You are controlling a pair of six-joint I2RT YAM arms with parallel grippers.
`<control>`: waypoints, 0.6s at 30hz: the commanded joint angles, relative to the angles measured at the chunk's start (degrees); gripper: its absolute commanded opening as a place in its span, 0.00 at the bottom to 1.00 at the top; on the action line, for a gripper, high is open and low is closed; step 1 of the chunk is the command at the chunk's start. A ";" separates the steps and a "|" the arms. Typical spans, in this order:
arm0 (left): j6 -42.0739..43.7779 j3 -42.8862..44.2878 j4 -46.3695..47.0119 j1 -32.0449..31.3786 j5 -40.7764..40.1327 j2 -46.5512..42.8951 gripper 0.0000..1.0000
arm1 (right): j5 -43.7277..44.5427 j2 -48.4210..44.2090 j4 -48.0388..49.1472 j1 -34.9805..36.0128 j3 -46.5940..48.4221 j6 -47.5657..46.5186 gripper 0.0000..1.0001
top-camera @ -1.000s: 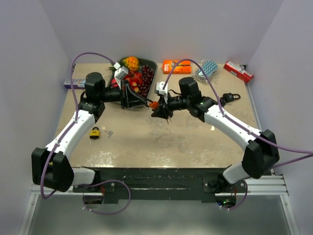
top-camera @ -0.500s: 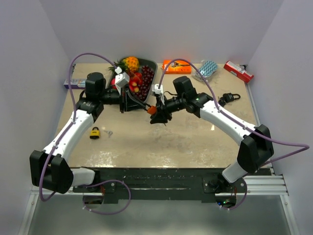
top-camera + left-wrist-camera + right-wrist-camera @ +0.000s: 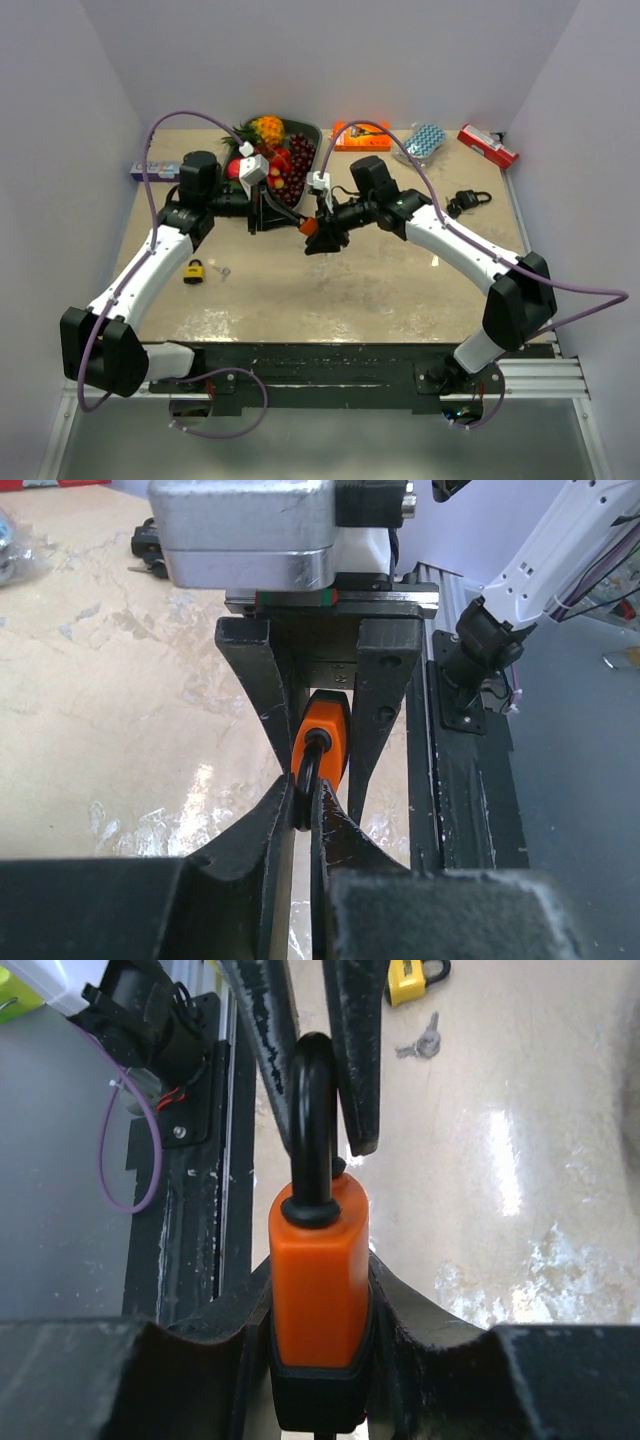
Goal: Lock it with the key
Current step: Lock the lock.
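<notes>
Orange padlock [image 3: 311, 226] hung in the air over the table [image 3: 300, 300], a little toward 12 o'clock from its centre, shared between both arms. The right gripper [image 3: 320, 1300] was clenched on its body from both flanks, with the shackle [image 3: 315, 1110] pointing roughly toward 9 o'clock in the overhead view. The left gripper [image 3: 303, 815] was pinched tight on the top bend of the shackle. Whether the shackle was seated in the body could not be told, since both wrist views showed it edge-on.

The key [image 3: 224, 271] lay flat on the table just beside a yellow padlock [image 3: 194, 270], at about 8 o'clock from the held one and well apart from it.

The step in hand looked like steadying the shackle or pressing it home. Done well, it needed both wrists on one line, so that any push ran straight down the shackle legs. A sideways pull would likely twist the smooth body in the right fingers. Fetching the key would need one arm freed. The left was nearer to it, so leaving the body with the right seemed wise. The keyhole was hidden, probably toward the right palm, so the body might need regripping. Small and flat, the key would call for a low, careful pinch.
</notes>
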 commanded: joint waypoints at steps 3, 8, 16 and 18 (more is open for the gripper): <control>-0.96 -8.03 -3.55 -8.64 0.73 2.76 0.00 | -3.87 1.41 20.31 4.79 10.89 0.21 0.00; -11.42 -14.62 6.47 -9.43 1.43 1.00 0.00 | -3.43 2.03 24.86 5.42 11.33 1.17 0.00; -7.65 -11.21 1.56 -4.89 0.47 1.00 0.00 | -3.69 1.15 23.13 5.33 10.20 1.88 0.00; -6.16 -7.87 0.94 -1.20 0.20 1.35 0.00 | -2.64 0.10 16.37 5.24 8.88 -2.14 0.00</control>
